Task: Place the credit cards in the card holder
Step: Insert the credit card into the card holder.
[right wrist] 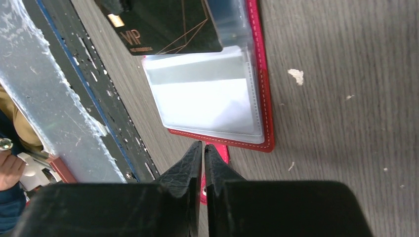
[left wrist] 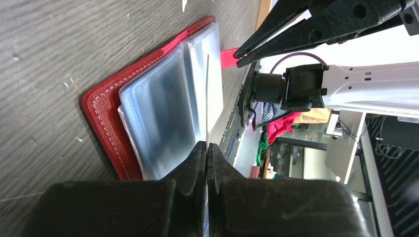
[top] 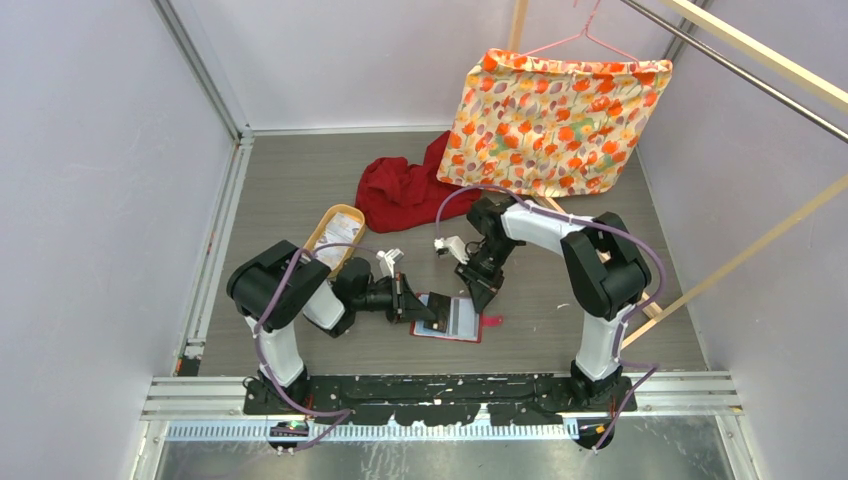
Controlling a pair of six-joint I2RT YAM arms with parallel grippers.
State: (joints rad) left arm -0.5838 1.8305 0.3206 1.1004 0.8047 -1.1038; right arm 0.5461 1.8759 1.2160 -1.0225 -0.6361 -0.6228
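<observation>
The red card holder (top: 462,334) lies open near the table's front edge, clear pockets up; it also shows in the left wrist view (left wrist: 106,118) and the right wrist view (right wrist: 264,98). My left gripper (top: 412,302) is shut on a dark credit card (top: 428,303) marked VIP (right wrist: 168,24), held over the holder's left half. It is edge-on in the left wrist view (left wrist: 207,98), against the clear pockets. My right gripper (top: 487,296) is shut, its tips resting on the holder's red snap tab (right wrist: 222,150), also in the left wrist view (left wrist: 228,56).
A tan oval tray (top: 345,213) holding whitish cards stands within reach, behind my left arm. A red cloth (top: 400,190) lies behind it. A floral fabric (top: 555,120) hangs on a hanger at the back right. Wooden bars cross the right side.
</observation>
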